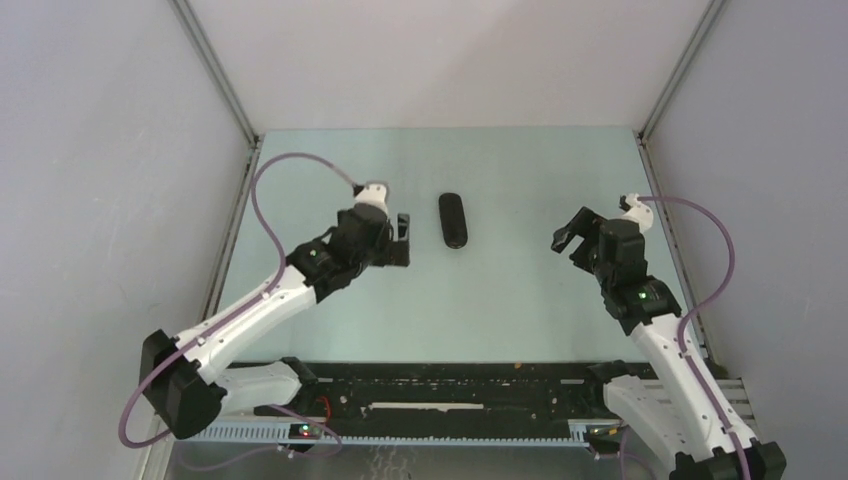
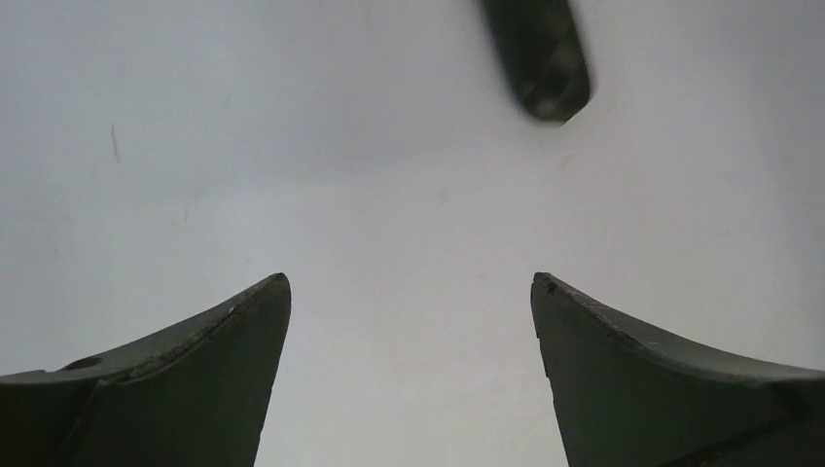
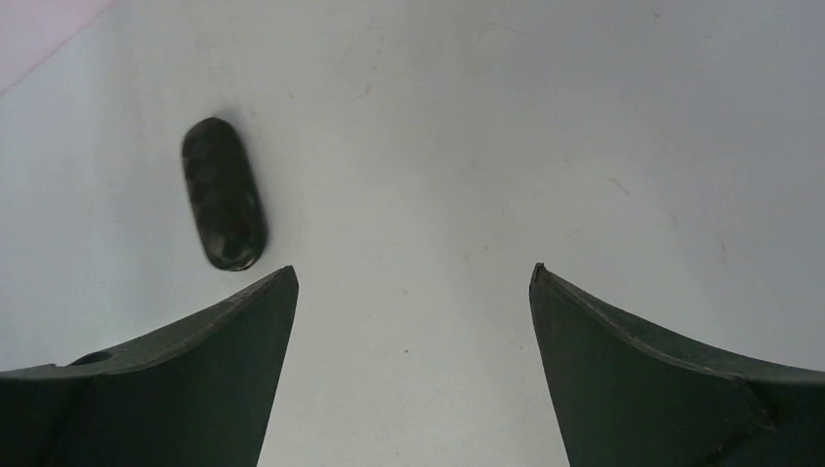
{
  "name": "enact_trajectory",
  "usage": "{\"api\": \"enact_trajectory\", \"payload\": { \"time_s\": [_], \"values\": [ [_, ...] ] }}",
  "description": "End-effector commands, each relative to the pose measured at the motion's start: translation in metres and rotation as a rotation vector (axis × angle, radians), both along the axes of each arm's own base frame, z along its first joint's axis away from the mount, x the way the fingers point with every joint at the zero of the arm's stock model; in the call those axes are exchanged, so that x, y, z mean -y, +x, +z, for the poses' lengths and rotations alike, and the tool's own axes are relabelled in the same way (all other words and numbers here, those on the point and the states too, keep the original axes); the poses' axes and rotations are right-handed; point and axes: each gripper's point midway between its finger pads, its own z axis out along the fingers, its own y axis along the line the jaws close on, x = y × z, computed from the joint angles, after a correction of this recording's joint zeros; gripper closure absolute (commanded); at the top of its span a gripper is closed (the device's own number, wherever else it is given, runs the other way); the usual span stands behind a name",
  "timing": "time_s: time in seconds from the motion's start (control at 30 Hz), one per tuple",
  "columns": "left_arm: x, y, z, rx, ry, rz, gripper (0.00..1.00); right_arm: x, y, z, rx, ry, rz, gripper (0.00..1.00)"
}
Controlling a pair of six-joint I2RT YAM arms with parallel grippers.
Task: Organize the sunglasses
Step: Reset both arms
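Now a black case (image 1: 453,220) lies on the desk (image 1: 500,300) (between the arms). Left gripper (image 2: 411,277) and right gripper (image 3: 413,269) gape wide, empty.

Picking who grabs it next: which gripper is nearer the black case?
Left. The left gripper sits just left of the black case, open; the right gripper is farther off on its right side, also open.

Case (image 1: 453,220) black, faint checker weave; table (image 1: 500,300) pale mint; arms (image 1: 250,315) white, black.
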Motion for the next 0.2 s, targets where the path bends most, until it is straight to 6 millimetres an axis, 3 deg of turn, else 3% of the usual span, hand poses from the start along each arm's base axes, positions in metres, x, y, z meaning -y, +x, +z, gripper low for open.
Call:
{"api": "enact_trajectory", "payload": {
  "time_s": [0.0,0.17],
  "values": [
    [-0.033,-0.016,-0.026,0.009,-0.01,0.123,0.03,0.011,0.011,-0.006,-0.013,-0.025,-0.085,0.03],
    [-0.047,-0.023,-0.018,0.069,-0.05,0.162,0.03,-0.001,0.017,-0.012,-0.018,0.01,-0.04,0.04]
  ]
}}
